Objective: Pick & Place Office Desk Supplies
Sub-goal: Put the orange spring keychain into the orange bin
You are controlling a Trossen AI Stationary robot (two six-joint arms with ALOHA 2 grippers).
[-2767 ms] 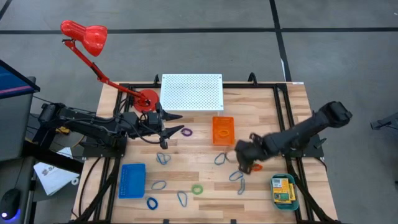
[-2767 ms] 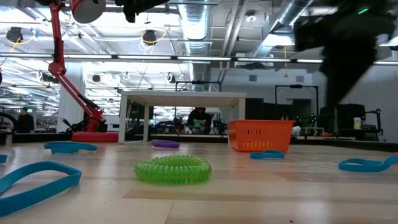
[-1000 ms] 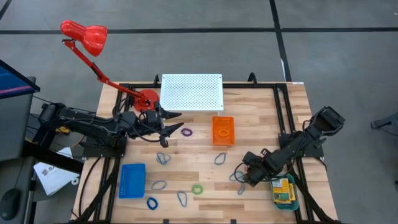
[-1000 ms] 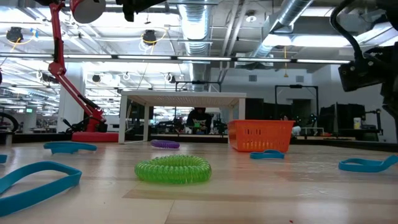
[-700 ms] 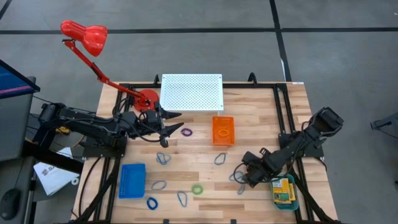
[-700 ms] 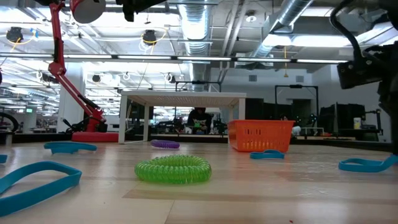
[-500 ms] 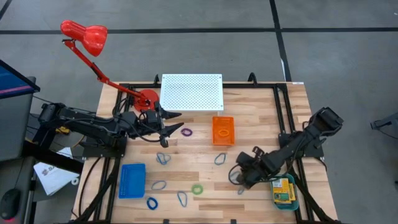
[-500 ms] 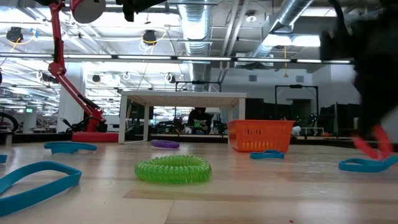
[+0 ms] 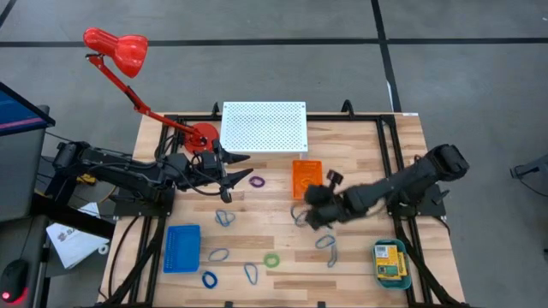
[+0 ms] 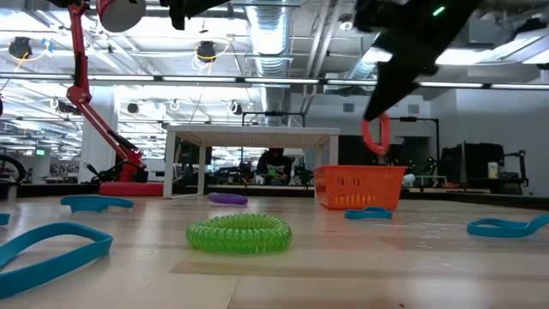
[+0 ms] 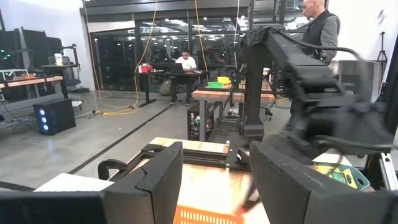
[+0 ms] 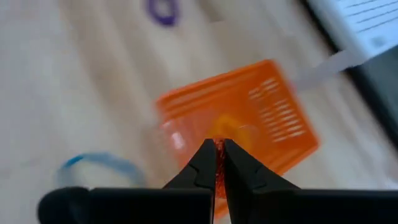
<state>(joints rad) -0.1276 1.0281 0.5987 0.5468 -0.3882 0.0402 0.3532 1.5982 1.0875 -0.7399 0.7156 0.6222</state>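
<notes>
Near the middle of the overhead frame, the right hand [image 9: 306, 210] hangs just beside the lower right corner of the orange tray [image 9: 307, 179]. Its fingers are pinched shut on an orange rubber-band ring [image 10: 376, 135]; in the level view the ring dangles in the air right above the tray [image 10: 359, 186], and in the right wrist view a sliver of orange [image 12: 218, 163] shows between the closed tips with the tray spread out beyond them. The step in hand looks like the carry: the ring has been lifted and is being brought to the orange tray. The next move would call for centring the ring over the tray's opening, lowering a little, and parting the fingers so it drops inside rather than on the rim.

At the left of the overhead frame the left hand [image 9: 229, 178] waits with its fingers spread, holding nothing, near a purple ring [image 9: 257, 181].

On the wooden surface [image 9: 360, 154], blue rubber-band loops [image 9: 224, 217] lie scattered toward the lower middle, with a green ring [image 9: 271, 260] and a blue ring [image 9: 210, 279]. A blue tray [image 9: 181, 248] sits at lower left; a teal tray [image 9: 391, 263] at lower right holds a yellow box. A white perforated board [image 9: 264, 126] lies at the top edge, and a red desk lamp [image 9: 118, 50] rises at upper left.

Beyond is a large workshop with desks and ceiling ducts; a seated person [image 11: 183, 62] and a standing person [image 11: 323, 28] show in the left wrist view.
</notes>
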